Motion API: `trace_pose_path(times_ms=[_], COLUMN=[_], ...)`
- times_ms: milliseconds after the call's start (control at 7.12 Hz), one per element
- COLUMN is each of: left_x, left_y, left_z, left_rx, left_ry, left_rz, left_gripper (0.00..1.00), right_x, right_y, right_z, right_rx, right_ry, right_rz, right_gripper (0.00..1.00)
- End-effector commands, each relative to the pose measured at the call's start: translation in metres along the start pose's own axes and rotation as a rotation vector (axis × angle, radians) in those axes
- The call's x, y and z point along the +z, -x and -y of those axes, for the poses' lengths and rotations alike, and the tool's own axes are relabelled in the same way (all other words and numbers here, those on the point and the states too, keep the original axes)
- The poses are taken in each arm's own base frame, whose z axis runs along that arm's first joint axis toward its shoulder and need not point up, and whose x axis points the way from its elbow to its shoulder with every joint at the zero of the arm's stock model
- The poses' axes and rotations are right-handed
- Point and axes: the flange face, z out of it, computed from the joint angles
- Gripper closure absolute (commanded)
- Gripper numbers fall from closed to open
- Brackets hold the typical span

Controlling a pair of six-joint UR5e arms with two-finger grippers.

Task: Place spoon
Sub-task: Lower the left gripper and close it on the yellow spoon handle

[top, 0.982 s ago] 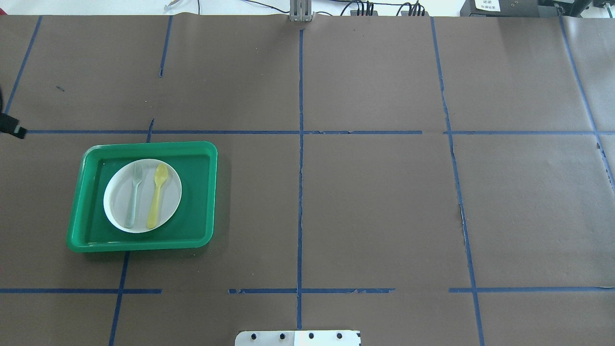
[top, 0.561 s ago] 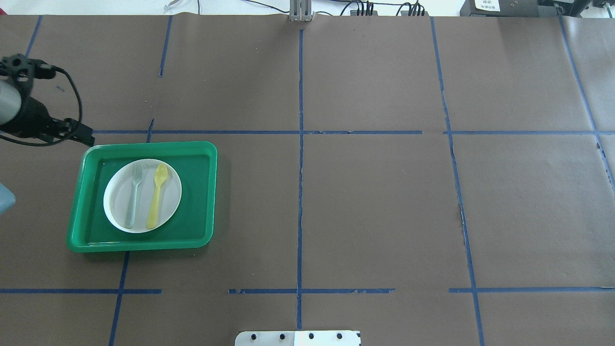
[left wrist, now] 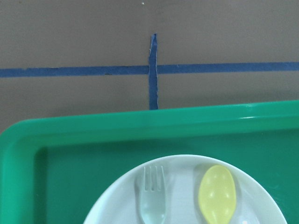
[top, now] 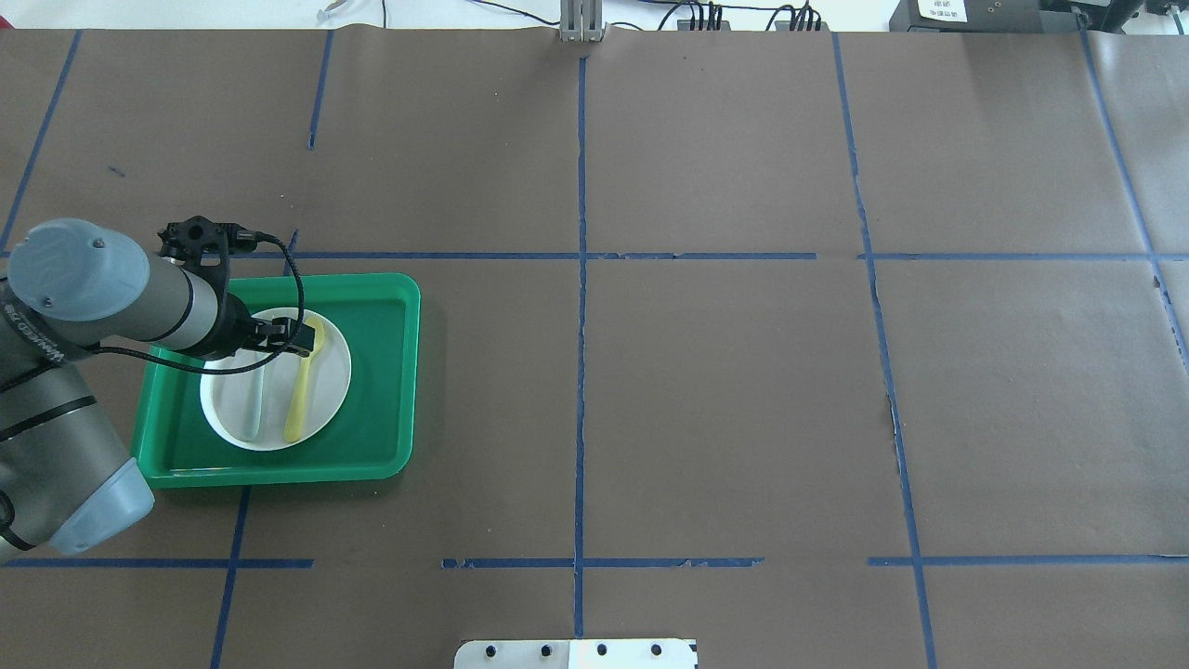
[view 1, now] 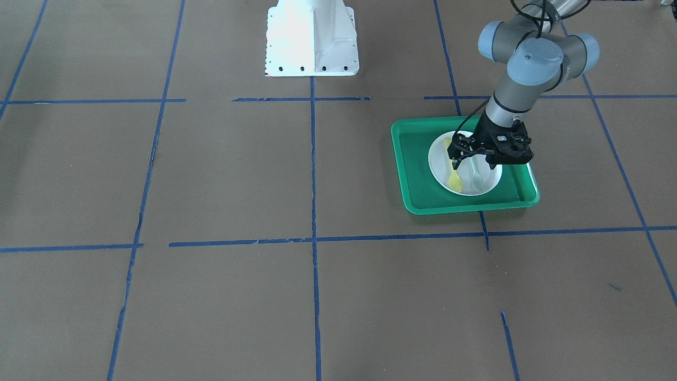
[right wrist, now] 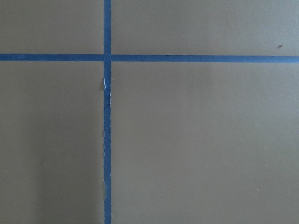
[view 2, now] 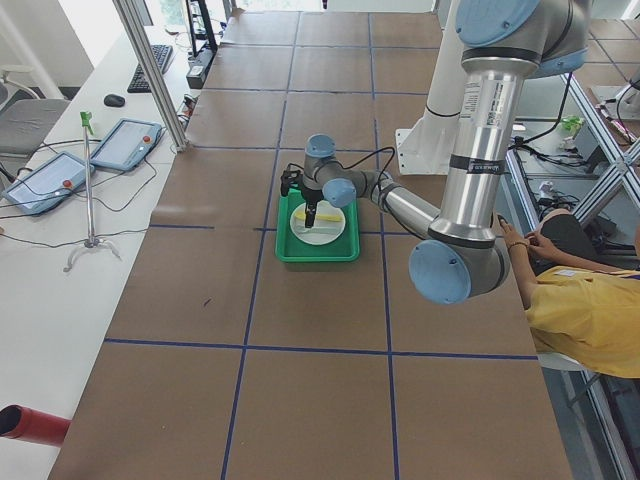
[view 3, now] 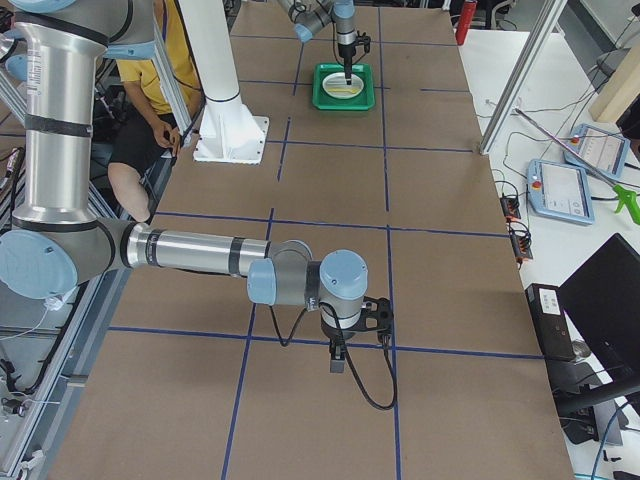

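The pale-yellow spoon [top: 302, 386] lies on a white plate [top: 327, 372] in a green tray [top: 381, 372], beside a grey-green fork [top: 253, 409]. My left gripper [top: 293, 339] hovers above the far half of the plate, over the fork's tines and the spoon's bowl, with its jaws apart and nothing in them. The front view shows the gripper [view 1: 472, 163] above the spoon [view 1: 454, 179] and fork [view 1: 477, 181]. The left wrist view shows the spoon's bowl [left wrist: 216, 193] and the fork's tines [left wrist: 152, 196]. My right gripper [view 3: 337, 362] shows only in the right side view, empty, so I cannot tell whether it is open or closed.
The tray [view 1: 418, 177] sits on the brown paper table cover marked with blue tape lines [top: 581, 279]. The robot's white base [view 1: 311, 39] stands at the table's near edge. An operator [view 2: 590, 300] sits beside the table.
My left arm has come in from the left edge and moved right and down, so the gripper is now over the plate. The spoon, fork and tray have not moved.
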Motion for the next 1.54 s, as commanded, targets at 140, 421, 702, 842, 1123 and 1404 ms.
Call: trace_pose_path(times_ms=[140, 421, 702, 842, 1123, 1404], left_x=[0.0156, 0.0146, 0.0149, 0.0146, 0.0152, 0.0162], left_y=[-0.0169, -0.0183, -0.0176, -0.0186, -0.0183, -0.0183], left_z=[-0.0116, -0.0115, -0.0112, -0.0120, -0.0123, -0.0119], left_rx=[0.007, 0.006, 0.005, 0.008, 0.009, 0.011], left_ry=[0.023, 0.023, 0.027, 0.029, 0.032, 0.033], left_rz=[0.000, -0.003, -0.004, -0.006, -0.006, -0.005], left_gripper=[0.13, 0.53, 0.57, 0.56, 0.56, 0.56], right_x=[0.0000, 0.0000, 0.0000, 0.0000, 0.0000, 0.0000], right_y=[0.0000, 0.0000, 0.0000, 0.0000, 0.0000, 0.0000], right_z=[0.0000, 0.0000, 0.0000, 0.0000, 0.0000, 0.0000], right_rx=[0.000, 0.000, 0.000, 0.000, 0.000, 0.000], right_ry=[0.000, 0.000, 0.000, 0.000, 0.000, 0.000], right_rz=[0.000, 0.000, 0.000, 0.000, 0.000, 0.000], right_gripper=[0.00, 0.00, 0.00, 0.00, 0.00, 0.00])
